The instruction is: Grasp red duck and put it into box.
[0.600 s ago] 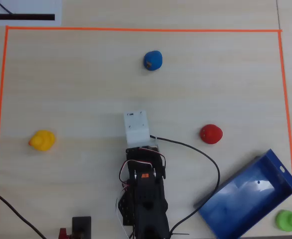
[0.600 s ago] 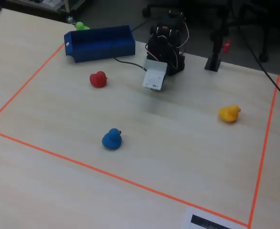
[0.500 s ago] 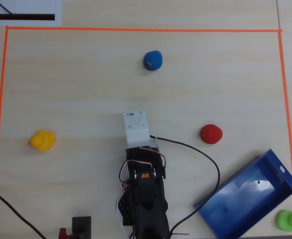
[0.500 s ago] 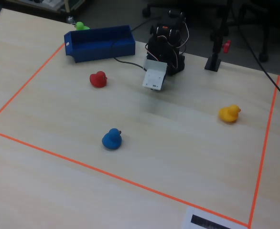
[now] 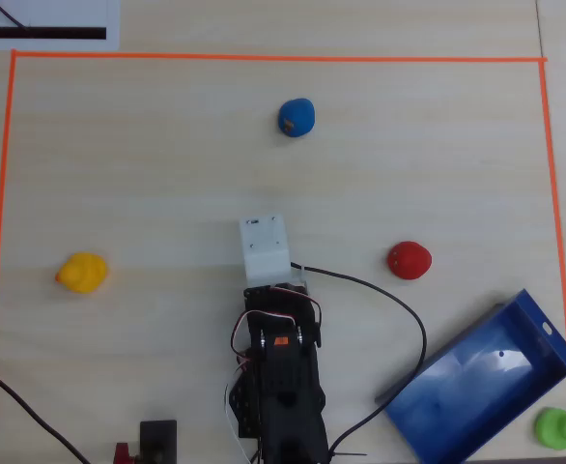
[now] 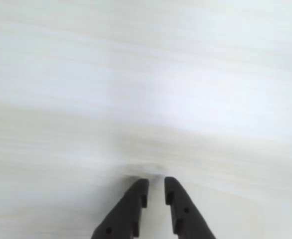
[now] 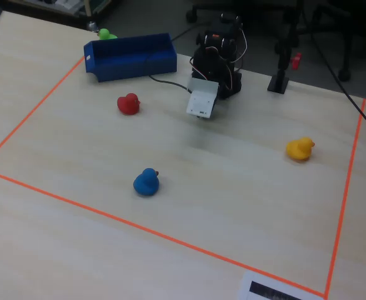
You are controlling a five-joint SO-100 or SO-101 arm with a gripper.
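Note:
The red duck (image 5: 409, 260) sits on the light wooden table, right of the arm in the overhead view and apart from it; the fixed view shows it (image 7: 128, 104) just in front of the box. The dark-blue box (image 5: 476, 387) lies open and empty at the lower right, also seen in the fixed view (image 7: 133, 56). My gripper (image 6: 156, 181) points at bare table, its black jaws almost together with nothing between them. From above it is hidden under the white wrist block (image 5: 266, 246). The duck is not in the wrist view.
A blue duck (image 5: 296, 118) sits far ahead of the arm, a yellow duck (image 5: 82, 273) to the left, a green duck (image 5: 559, 427) beyond the box's corner. A black cable (image 5: 399, 309) loops between arm and box. Orange tape (image 5: 264, 58) frames the work area.

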